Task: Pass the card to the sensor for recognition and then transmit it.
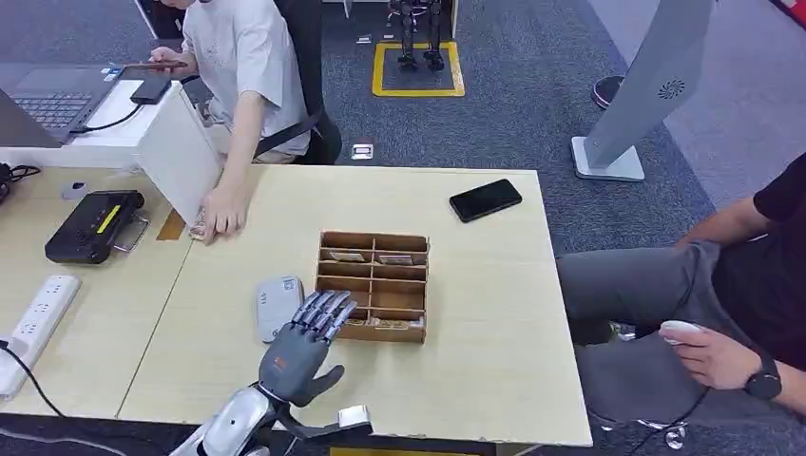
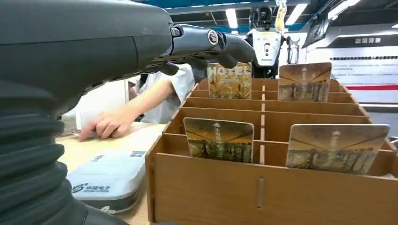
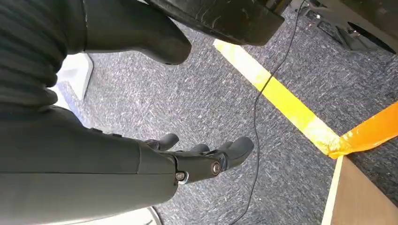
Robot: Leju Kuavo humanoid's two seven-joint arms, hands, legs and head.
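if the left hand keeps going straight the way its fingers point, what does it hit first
Probably a card standing in a far row of the wooden card box. The left hand reaches over the box's near-left part, fingers spread and just above that card's top edge. Depth is unclear, so it might pass over.

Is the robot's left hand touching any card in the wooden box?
Cannot tell. In the left wrist view the fingers overlap the top of a back-row card; no gap or contact shows. In the head view the left hand hovers over the wooden box.

A pale wooden table (image 1: 475,313) carries a card rack (image 1: 373,285) at centre, a white sensor (image 1: 278,306) just beside it. A phone (image 1: 486,199) lies near the far edge; a person's hand (image 1: 222,214) rests at the left.
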